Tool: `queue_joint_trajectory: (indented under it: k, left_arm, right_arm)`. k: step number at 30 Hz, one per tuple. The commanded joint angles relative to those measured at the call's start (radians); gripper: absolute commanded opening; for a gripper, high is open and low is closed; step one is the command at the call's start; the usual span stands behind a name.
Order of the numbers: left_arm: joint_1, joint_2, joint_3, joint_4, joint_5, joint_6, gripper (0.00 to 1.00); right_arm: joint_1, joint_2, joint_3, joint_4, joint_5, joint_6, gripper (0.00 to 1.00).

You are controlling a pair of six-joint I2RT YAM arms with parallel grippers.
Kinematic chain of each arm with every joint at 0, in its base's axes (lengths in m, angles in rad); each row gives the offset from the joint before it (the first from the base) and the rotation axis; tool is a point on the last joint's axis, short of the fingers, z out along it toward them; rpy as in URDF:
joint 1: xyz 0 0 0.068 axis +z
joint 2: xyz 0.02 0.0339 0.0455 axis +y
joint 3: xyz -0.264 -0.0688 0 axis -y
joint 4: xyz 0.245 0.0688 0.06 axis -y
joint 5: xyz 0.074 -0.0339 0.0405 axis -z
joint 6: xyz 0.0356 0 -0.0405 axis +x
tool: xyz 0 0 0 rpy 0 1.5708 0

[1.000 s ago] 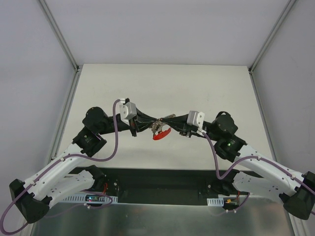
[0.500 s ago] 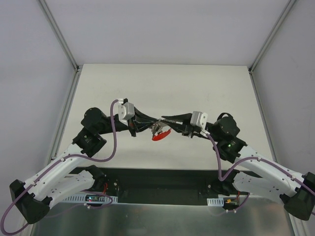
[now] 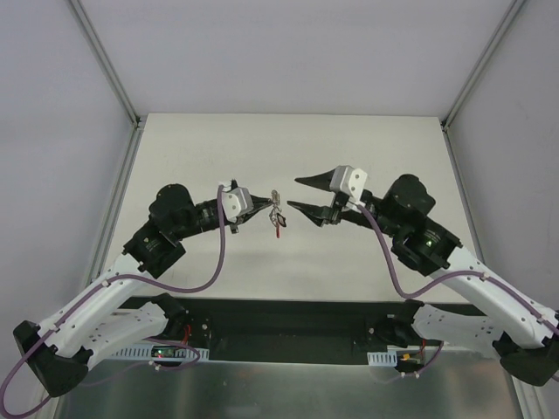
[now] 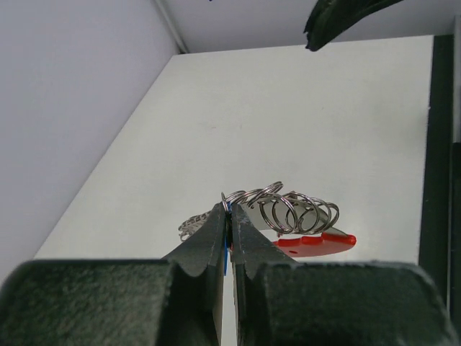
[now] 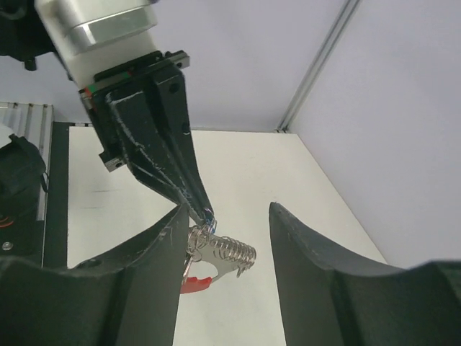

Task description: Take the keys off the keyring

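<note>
My left gripper (image 3: 264, 208) (image 4: 229, 209) is shut on a thin wire loop of the keyring (image 4: 295, 210), which hangs in the air above the table. The keyring is a row of silvery wire rings with a red tag (image 4: 317, 242) (image 5: 196, 283) below them. Flat silvery keys (image 4: 191, 225) (image 5: 218, 262) hang among the rings; their number is unclear. From above the bunch (image 3: 278, 217) is tiny. My right gripper (image 3: 297, 194) (image 5: 227, 207) stands open just right of the bunch, its fingers pointing towards it and not touching. The left gripper's fingers (image 5: 160, 148) show in the right wrist view.
The white table (image 3: 288, 148) lies under both arms, with grey walls and metal corner posts (image 3: 105, 61) around it. A black strip (image 3: 288, 319) runs along the near edge by the arm bases.
My right gripper has opened, let go of the bunch and pulled back to the right. The left gripper has turned a little with the keyring still in it.
</note>
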State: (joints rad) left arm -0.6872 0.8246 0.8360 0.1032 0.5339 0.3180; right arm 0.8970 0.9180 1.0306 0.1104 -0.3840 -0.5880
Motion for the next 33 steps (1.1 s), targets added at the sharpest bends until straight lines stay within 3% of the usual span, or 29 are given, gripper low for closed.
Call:
queue_joint_trajectory:
  k: [1, 9, 15, 33]
  left_arm:
    - [-0.017, -0.012, 0.032, 0.001, -0.130, 0.168, 0.00]
    - [-0.028, -0.025, -0.001, -0.002, -0.143, 0.233, 0.00]
    - [-0.029, -0.038, -0.009, -0.002, -0.132, 0.237, 0.00]
    - [-0.031, -0.035, -0.008, -0.002, -0.117, 0.227, 0.00]
  right_arm:
    - [0.002, 0.091, 0.080, -0.092, 0.102, 0.054, 0.51]
    - [0.000, 0.234, 0.178, -0.150, 0.135, 0.082, 0.33]
    - [0.000, 0.283, 0.178, -0.156, 0.056, 0.082, 0.33]
    - [0.019, 0.324, 0.167, -0.115, 0.031, 0.122, 0.33]
